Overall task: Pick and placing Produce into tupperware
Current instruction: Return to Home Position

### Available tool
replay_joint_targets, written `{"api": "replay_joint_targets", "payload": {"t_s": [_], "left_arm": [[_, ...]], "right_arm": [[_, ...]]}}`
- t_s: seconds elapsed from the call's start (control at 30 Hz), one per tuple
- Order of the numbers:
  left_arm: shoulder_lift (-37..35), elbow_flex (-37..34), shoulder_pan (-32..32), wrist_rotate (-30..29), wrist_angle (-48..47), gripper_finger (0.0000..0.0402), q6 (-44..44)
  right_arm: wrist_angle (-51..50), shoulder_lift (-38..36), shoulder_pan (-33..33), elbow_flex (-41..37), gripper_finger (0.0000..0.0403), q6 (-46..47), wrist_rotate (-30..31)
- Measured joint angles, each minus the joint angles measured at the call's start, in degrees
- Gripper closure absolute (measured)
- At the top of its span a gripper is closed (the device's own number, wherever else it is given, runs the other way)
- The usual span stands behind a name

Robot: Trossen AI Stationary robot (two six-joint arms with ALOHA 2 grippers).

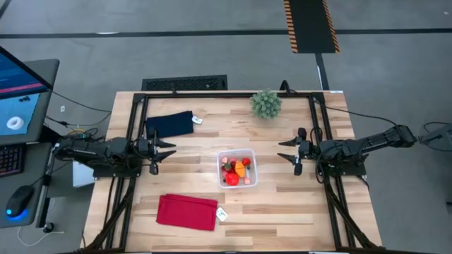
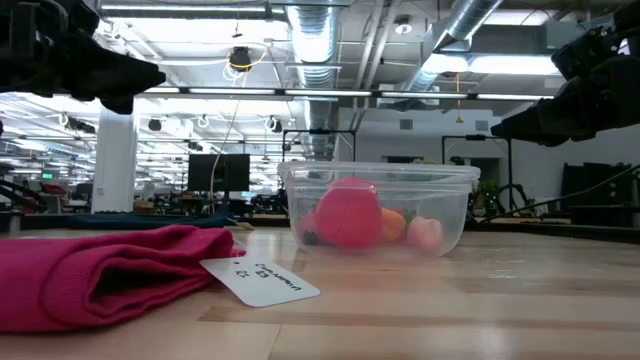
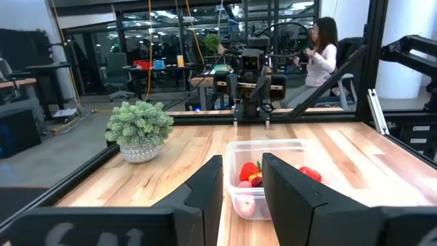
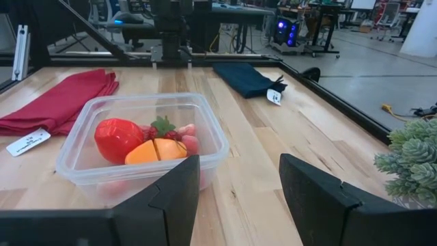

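Left dark robot arm (image 1: 106, 150) folded low on its own side, pointing across at the other arm. Left dark two-finger gripper (image 1: 168, 150) level, fingers apart, holding nothing. Right dark robot arm (image 1: 357, 147) folded low too. Right dark two-finger gripper (image 1: 284, 149) level, fingers wide apart, empty.

The left arm (image 1: 99, 152) and right arm (image 1: 360, 147) are matte black, with angular wedge-shaped jaws.

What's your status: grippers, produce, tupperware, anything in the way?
Left gripper open, right gripper open, both empty, flanking tupperware. Produce inside. Red cloth, navy cloth, plant ball apart from it.
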Motion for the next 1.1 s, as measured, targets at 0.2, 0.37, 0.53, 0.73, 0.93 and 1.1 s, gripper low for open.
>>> {"api": "replay_joint_targets", "payload": {"t_s": [0.2,0.37,0.53,0.73,0.93,1.1], "left_arm": [[0.0,0.0,0.0,0.0,0.0,0.0306,0.2],[0.0,0.0,0.0,0.0,0.0,0.0306,-1.0],[0.0,0.0,0.0,0.0,0.0,0.0306,-0.8],[0.0,0.0,0.0,0.0,0.0,0.0306,-1.5],[0.0,0.0,0.0,0.0,0.1,0.0306,-0.7],[0.0,0.0,0.0,0.0,0.1,0.0306,-1.5]], "right_arm": [[0.0,0.0,0.0,0.0,0.0179,0.0,0.0],[0.0,0.0,0.0,0.0,0.0179,-0.1,0.0],[0.0,0.0,-0.4,0.0,0.0179,-18.2,0.2],[3.6,0.0,-0.4,0.0,0.0179,-32.8,-1.4],[10.3,0.0,-0.2,0.0,0.0179,-14.3,-10.2],[16.4,-0.1,-0.4,0.0,0.0179,0.7,-10.4]]}}
